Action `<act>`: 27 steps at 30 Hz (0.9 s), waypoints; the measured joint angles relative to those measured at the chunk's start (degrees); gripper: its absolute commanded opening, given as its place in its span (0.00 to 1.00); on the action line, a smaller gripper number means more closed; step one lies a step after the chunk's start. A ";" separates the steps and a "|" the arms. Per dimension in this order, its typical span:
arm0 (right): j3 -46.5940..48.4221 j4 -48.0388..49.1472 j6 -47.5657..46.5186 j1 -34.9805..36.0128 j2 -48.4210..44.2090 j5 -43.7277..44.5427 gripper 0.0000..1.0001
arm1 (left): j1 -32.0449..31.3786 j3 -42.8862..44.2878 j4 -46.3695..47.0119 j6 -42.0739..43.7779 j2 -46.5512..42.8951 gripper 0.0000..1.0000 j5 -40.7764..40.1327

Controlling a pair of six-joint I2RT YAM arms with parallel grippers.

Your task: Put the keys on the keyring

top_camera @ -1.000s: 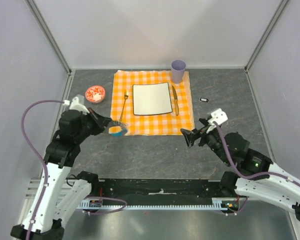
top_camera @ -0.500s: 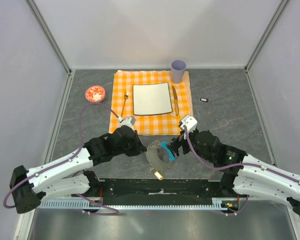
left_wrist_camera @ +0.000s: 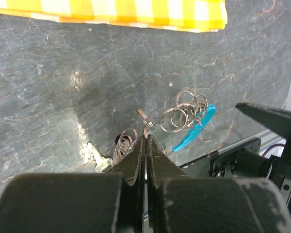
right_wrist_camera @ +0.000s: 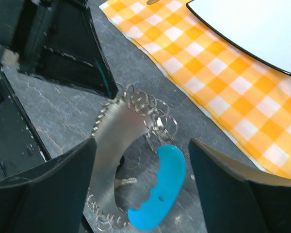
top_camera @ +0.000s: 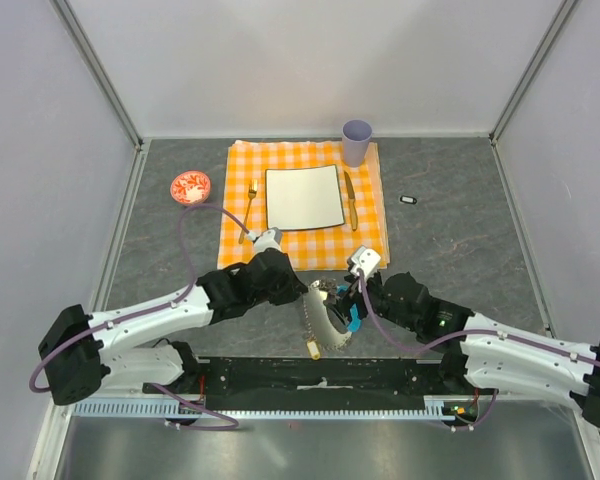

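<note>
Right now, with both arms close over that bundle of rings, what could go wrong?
The left tool pinches the keyring only at its very tip, so the thin wire could slip out. The right tool stands open around the turquoise tag and the tangled loops; closing here may catch the tag instead of one ring. A silvery key beside the left tool might get knocked away.

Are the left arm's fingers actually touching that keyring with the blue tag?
Touching. The left wrist view shows the shut fingers pinching one thin ring of the keyring right at their tips.
</note>
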 measured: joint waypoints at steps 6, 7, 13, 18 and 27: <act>0.00 6.80 4.11 0.00 7.21 1.22 0.75 | 0.79 -0.59 3.17 -0.66 2.01 0.02 0.04; 0.00 7.28 5.05 0.00 8.28 1.55 0.75 | 0.81 -1.11 3.98 -1.27 2.01 0.02 0.04; 0.00 7.98 7.65 0.00 10.99 3.02 0.75 | 0.94 -5.95 5.95 -5.55 2.51 0.02 0.55; 0.22 8.13 8.07 0.00 12.46 4.44 0.76 | 0.94 -9.16 4.68 -8.70 5.84 0.13 1.88; 1.77 5.62 9.31 -0.50 15.61 5.16 0.74 | 0.96 -7.58 3.30 -9.01 8.02 0.60 1.51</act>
